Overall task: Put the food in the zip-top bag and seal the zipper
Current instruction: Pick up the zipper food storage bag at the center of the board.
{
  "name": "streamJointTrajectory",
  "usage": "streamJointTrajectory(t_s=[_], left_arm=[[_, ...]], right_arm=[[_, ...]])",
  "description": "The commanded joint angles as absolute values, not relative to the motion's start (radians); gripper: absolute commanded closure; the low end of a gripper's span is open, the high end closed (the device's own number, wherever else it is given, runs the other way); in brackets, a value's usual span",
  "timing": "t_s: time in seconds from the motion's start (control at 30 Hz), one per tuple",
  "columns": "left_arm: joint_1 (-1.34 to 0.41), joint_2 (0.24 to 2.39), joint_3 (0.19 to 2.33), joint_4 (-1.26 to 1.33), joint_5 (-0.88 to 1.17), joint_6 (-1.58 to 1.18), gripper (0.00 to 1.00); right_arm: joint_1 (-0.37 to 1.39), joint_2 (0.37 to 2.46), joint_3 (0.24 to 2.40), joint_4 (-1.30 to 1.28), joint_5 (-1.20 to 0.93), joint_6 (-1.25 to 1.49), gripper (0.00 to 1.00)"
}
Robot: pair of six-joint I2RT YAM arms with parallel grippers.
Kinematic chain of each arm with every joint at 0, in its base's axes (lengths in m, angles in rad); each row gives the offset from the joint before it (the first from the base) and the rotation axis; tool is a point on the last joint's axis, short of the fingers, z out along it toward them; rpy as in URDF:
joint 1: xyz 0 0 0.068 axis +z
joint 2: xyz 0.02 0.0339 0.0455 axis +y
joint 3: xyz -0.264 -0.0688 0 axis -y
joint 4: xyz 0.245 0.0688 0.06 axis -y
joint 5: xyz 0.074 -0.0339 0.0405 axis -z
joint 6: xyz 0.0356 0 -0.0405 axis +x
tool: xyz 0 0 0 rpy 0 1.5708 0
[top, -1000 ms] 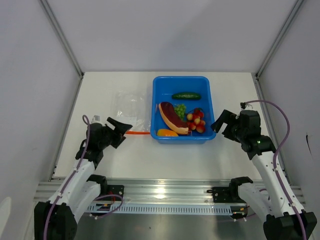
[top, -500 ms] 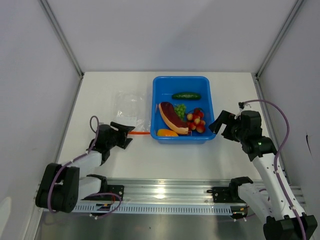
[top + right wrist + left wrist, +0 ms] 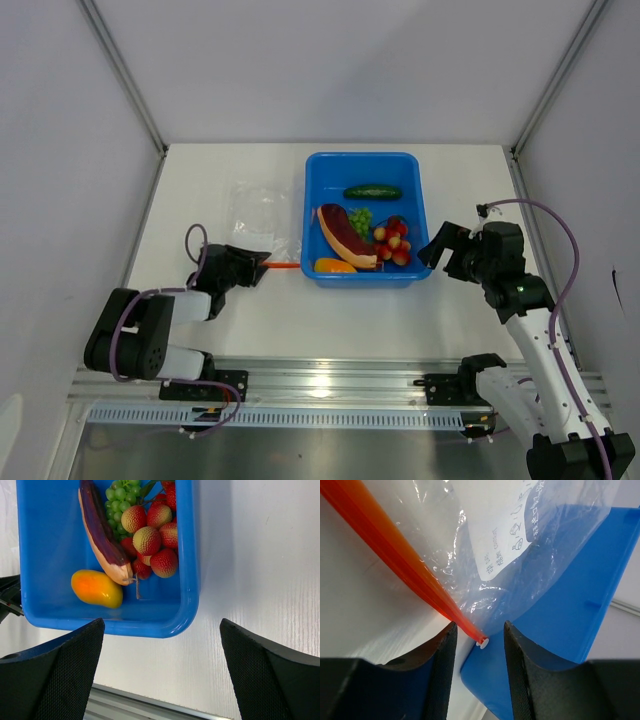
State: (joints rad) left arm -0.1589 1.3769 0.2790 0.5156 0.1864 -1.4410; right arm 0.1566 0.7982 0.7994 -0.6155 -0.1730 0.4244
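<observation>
The clear zip-top bag (image 3: 255, 212) lies flat left of the blue bin. Its orange-red zipper (image 3: 278, 265) runs along the near edge. My left gripper (image 3: 252, 266) sits low at the strip's left part, jaws open. In the left wrist view the zipper (image 3: 395, 545) ends at a white tab between the tips of my left gripper (image 3: 480, 627), ungripped. The food lies in the bin: cucumber (image 3: 372, 191), meat slice (image 3: 342, 235), green bunch (image 3: 360, 219), red fruits (image 3: 393, 242), orange-yellow piece (image 3: 333, 266). My right gripper (image 3: 440, 250) is wide open and empty, right of the bin.
The blue bin (image 3: 318, 170) stands mid-table, its left wall against the bag's right edge (image 3: 570, 615). In the right wrist view its near right corner (image 3: 185, 615) lies between the fingers. Grey walls close in the table on three sides. A metal rail runs along the near edge.
My left arm has folded down low to the table and its gripper has slid slightly right, onto the zipper strip. The right arm has barely moved.
</observation>
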Motion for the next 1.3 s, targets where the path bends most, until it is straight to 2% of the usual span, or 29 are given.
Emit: streamJointTrajectory(t_s=[0.0,0.7,0.83,0.93,0.97,1.1,1.27], left_arm=[[-0.164,1.408,0.314,0.597,0.170,-1.453,0.55],[-0.164,1.483,0.377,0.529,0.091,-1.374,0.64],[-0.164,1.506,0.376,0.575,0.086,-1.379,0.72],[-0.164,1.509,0.394,0.568,0.095,-1.368,0.88],[-0.164,1.506,0.396,0.568,0.095,-1.364,1.00],[-0.164,1.442,0.408,0.514,0.084,-1.319,0.99],[-0.170,1.274,0.482,0.223,0.046,-1.155,0.99]], right_arm=[[0.153,0.790,0.838,-0.589,-0.192,0.408,0.01],[0.153,0.781,0.836,-0.592,-0.195,0.428,0.01],[0.155,0.778,0.841,-0.589,-0.190,0.430,0.01],[0.155,0.778,0.845,-0.588,-0.192,0.433,0.00],[0.156,0.779,0.845,-0.586,-0.190,0.434,0.01],[0.184,0.808,0.861,-0.581,-0.173,0.417,0.01],[0.281,0.874,0.946,-0.597,-0.123,0.376,0.02]])
